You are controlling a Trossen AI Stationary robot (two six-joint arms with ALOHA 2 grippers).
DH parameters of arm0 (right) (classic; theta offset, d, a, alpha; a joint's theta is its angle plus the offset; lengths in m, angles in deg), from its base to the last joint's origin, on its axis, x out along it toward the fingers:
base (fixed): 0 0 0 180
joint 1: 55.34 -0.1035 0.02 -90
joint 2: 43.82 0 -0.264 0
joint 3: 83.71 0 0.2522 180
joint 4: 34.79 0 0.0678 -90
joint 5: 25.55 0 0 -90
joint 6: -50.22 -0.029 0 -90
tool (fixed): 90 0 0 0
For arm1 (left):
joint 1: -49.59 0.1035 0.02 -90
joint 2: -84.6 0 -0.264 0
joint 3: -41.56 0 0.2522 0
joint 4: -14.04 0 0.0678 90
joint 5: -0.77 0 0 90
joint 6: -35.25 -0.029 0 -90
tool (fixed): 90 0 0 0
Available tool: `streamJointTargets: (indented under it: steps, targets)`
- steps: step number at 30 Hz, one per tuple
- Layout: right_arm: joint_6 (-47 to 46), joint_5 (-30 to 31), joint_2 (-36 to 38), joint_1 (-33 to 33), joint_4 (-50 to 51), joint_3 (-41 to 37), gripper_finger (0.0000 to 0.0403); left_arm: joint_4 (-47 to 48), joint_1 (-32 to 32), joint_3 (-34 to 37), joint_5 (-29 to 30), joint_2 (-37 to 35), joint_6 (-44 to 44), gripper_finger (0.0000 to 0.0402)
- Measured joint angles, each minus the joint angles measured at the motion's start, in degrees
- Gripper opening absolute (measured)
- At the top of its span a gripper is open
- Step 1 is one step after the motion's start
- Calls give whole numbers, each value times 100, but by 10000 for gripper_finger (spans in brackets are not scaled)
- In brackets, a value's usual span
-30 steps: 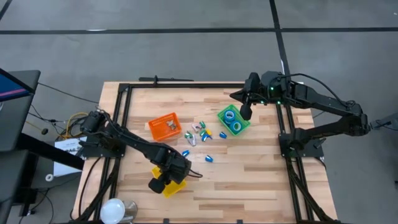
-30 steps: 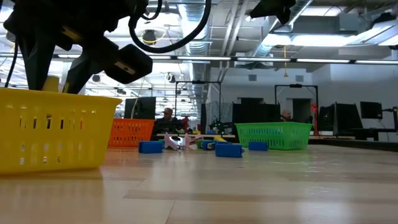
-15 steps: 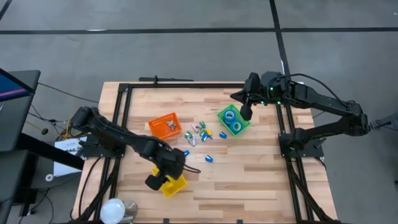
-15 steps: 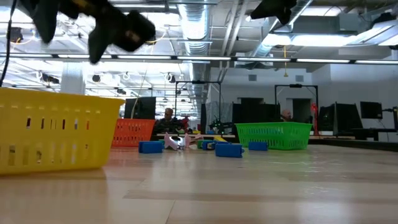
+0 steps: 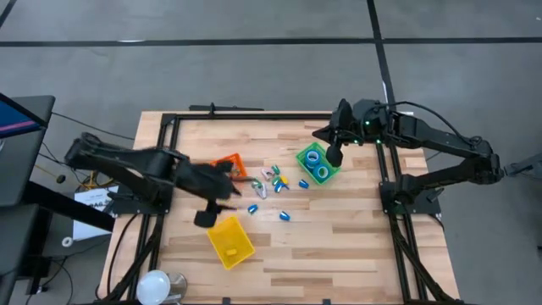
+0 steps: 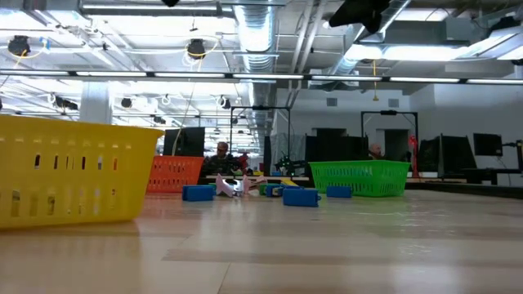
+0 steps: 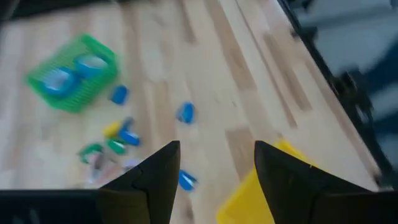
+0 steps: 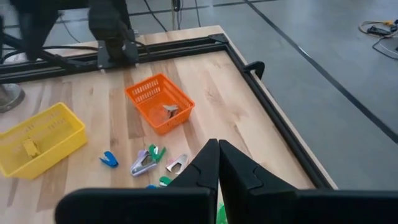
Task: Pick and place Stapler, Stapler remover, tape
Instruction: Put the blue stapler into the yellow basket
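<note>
Left tool (image 5: 206,218), fingers apart and empty, hangs beside yellow bin (image 5: 230,241); right tool (image 5: 334,156), fingers together, waits above green bin (image 5: 306,156).

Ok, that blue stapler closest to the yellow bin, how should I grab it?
Pinch the blue stapler across its narrow width at mid-length, coming straight down. It lies flat on the table, a small oblong with nothing touching it.
</note>
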Motion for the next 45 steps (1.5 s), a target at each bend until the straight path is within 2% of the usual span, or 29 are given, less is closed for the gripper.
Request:
streamJointTargets:
  steps: [6,13,19,29,40,45]
  targets:
    - [0,0,2,-148,-3,0,0,-249,367,0,218,-495,59,195]
    - [-4,-2,0,-384,193,0,2,-281,732,0,231,-456,65,195]
    - [-2,-2,0,-721,502,0,26,-300,968,2,233,-409,59,195]
    - [-90,-2,-394,-1368,855,2,103,-332,1052,2,231,-411,57,195]
    - [-3,0,-1762,-1805,1047,19,224,-363,1052,2,230,-411,70,195]
    - [274,0,-2473,-1873,1878,296,254,-365,1052,2,229,-411,72,195]
